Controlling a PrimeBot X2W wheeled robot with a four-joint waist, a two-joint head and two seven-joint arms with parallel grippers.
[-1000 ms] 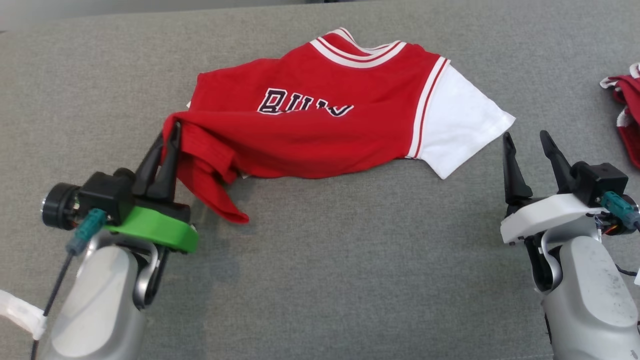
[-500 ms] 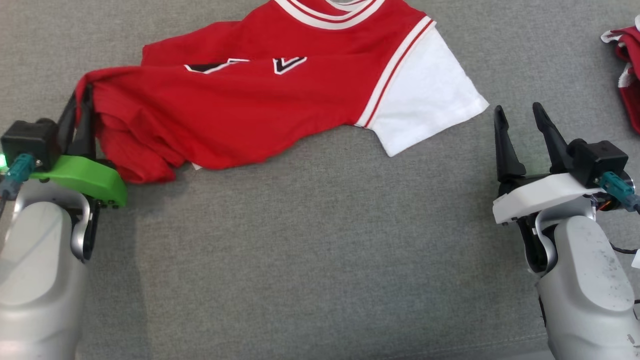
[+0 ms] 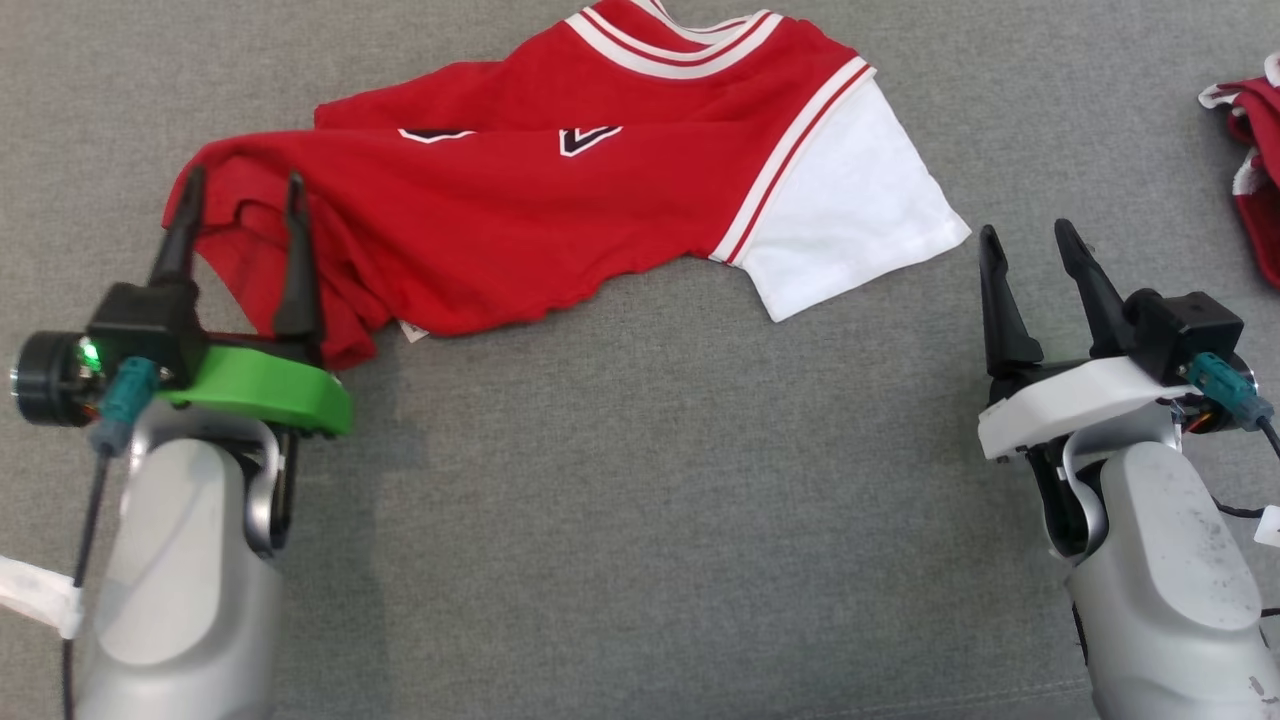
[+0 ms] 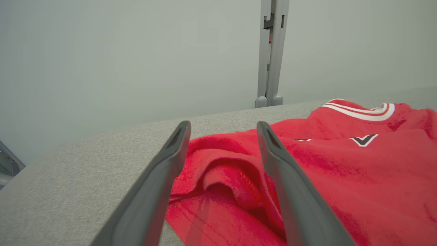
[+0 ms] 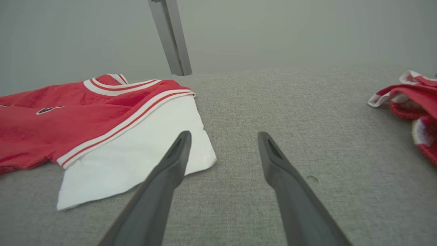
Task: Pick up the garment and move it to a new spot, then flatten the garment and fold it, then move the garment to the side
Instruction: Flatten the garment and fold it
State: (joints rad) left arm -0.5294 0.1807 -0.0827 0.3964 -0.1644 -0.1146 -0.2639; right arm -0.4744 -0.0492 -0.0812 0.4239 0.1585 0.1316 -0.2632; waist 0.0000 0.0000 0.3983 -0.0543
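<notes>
Garment's parked, but flattening and folding haven't started

The garment (image 3: 560, 215) lies rumpled on the grey tabletop (image 3: 640, 500), left end bunched up, white sleeve (image 3: 850, 200) flat on the right. My left gripper (image 3: 243, 180) is spread wide with that bunch between its fingers, pinching nothing. My right gripper (image 3: 1027, 232) is spread too, near the sleeve. I reckon the move's done; flatten, fold and shift aside are left.

A robot test room, like a lab.
A big table (image 3: 640, 520) with grey cloth on top stands by a plain pale wall (image 4: 102, 51). A grey metal post (image 4: 271, 51) rises just behind the table's far edge.
</notes>
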